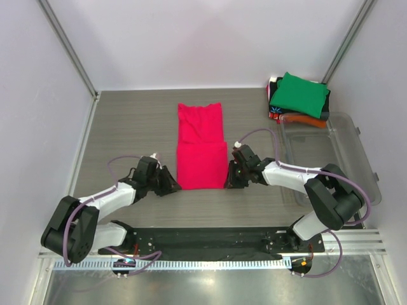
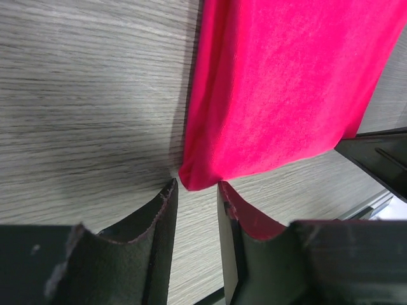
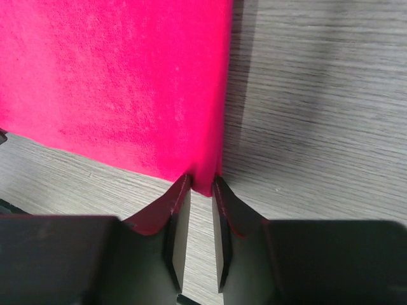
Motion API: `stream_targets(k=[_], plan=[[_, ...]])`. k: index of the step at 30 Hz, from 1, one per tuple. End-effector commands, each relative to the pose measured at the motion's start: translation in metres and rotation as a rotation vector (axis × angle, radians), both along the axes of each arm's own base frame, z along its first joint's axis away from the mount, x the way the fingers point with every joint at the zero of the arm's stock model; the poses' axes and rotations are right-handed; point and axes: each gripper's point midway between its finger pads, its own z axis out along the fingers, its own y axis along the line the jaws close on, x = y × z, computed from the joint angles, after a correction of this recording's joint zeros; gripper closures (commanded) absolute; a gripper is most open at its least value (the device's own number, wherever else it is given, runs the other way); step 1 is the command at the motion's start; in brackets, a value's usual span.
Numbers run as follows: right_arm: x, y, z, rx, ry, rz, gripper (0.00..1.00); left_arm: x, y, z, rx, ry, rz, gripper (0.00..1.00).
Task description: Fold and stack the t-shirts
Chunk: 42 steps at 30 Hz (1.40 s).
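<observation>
— How does the crimson shirt [image 1: 201, 147] lie?
— Flat on the table [image 1: 127, 127], long axis pointing away from both grippers.
— And the fingers?
— The left gripper [image 2: 197, 190] stands apart, one near corner just ahead of its tips. The right gripper [image 3: 202, 185] is at the other corner, its grip unclear. Bare wood lies outside each.

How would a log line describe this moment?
pink shirt: folded | left gripper: open at corner | right gripper: at corner, grip unclear | stack: far right
</observation>
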Motion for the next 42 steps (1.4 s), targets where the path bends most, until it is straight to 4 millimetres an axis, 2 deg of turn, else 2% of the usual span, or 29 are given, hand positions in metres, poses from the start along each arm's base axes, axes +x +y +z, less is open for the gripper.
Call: stream_targets(k=[1, 13, 14, 15, 16, 18, 20, 25, 27, 28, 29, 31, 32, 33, 35, 36, 37, 38, 39, 41, 42], plan=[[-0.008, -0.008, -0.014, -0.035, 0.030, -0.010, 0.75, -0.004, 0.003, -0.011, 0.022, 0.019, 0.009, 0.68], [-0.013, -0.014, -0.016, -0.040, 0.032, -0.018, 0.80, 0.003, 0.008, -0.015, 0.054, 0.004, 0.040, 0.74], [-0.014, -0.014, -0.017, -0.040, 0.036, -0.017, 0.81, 0.003, 0.009, -0.017, 0.059, 0.008, 0.040, 0.76], [-0.013, -0.014, -0.016, -0.038, 0.036, -0.019, 0.83, 0.003, 0.009, -0.016, 0.060, 0.006, 0.040, 0.86], [-0.013, -0.014, -0.017, -0.040, 0.036, -0.019, 0.93, 0.004, 0.009, -0.017, 0.061, 0.009, 0.042, 0.90], [-0.014, -0.013, -0.016, -0.036, 0.038, -0.020, 0.99, 0.004, 0.008, -0.015, 0.055, 0.005, 0.040, 1.00], [-0.014, -0.013, -0.014, -0.028, 0.036, -0.020, 0.99, 0.005, 0.005, -0.009, 0.038, -0.009, 0.038, 1.00], [-0.023, -0.014, 0.004, 0.002, 0.041, -0.022, 0.99, -0.004, 0.004, 0.020, 0.033, -0.041, 0.036, 1.00], [-0.027, -0.015, 0.014, 0.013, 0.037, -0.023, 0.99, -0.016, 0.008, 0.026, 0.052, -0.018, 0.045, 1.00], [-0.031, -0.018, 0.025, 0.025, 0.027, -0.025, 0.99, -0.016, 0.008, 0.041, 0.035, -0.054, 0.046, 1.00], [-0.034, -0.018, 0.031, 0.037, 0.022, -0.025, 0.99, -0.024, 0.011, 0.042, 0.051, -0.030, 0.045, 1.00], [-0.041, -0.016, 0.049, 0.079, 0.006, -0.014, 0.99, -0.025, 0.014, 0.065, 0.072, -0.080, 0.055, 1.00], [-0.045, -0.015, 0.055, 0.091, 0.007, -0.009, 0.99, -0.037, 0.018, 0.065, 0.110, -0.047, 0.044, 1.00], [-0.046, -0.014, 0.065, 0.107, -0.003, -0.009, 0.99, -0.034, 0.017, 0.083, 0.100, -0.075, 0.053, 1.00], [-0.056, -0.017, 0.080, 0.107, -0.004, -0.003, 0.99, -0.044, 0.020, 0.098, 0.110, -0.073, 0.049, 1.00], [-0.056, -0.013, 0.094, 0.121, -0.020, 0.002, 0.99, -0.042, 0.019, 0.115, 0.092, -0.095, 0.055, 1.00], [-0.062, -0.018, 0.098, 0.101, -0.004, 0.000, 0.99, -0.044, 0.019, 0.123, 0.090, -0.102, 0.055, 1.00], [-0.062, -0.018, 0.109, 0.105, -0.028, -0.002, 0.99, -0.050, 0.023, 0.127, 0.099, -0.089, 0.052, 1.00], [-0.062, -0.020, 0.121, 0.106, -0.034, -0.011, 0.99, -0.048, 0.022, 0.143, 0.086, -0.114, 0.050, 1.00], [-0.058, -0.023, 0.135, 0.101, -0.066, -0.023, 0.99, -0.044, 0.030, 0.152, 0.129, -0.129, 0.072, 1.00], [-0.055, -0.023, 0.149, 0.099, -0.091, -0.019, 0.99, -0.040, 0.029, 0.165, 0.126, -0.161, 0.066, 1.00]])
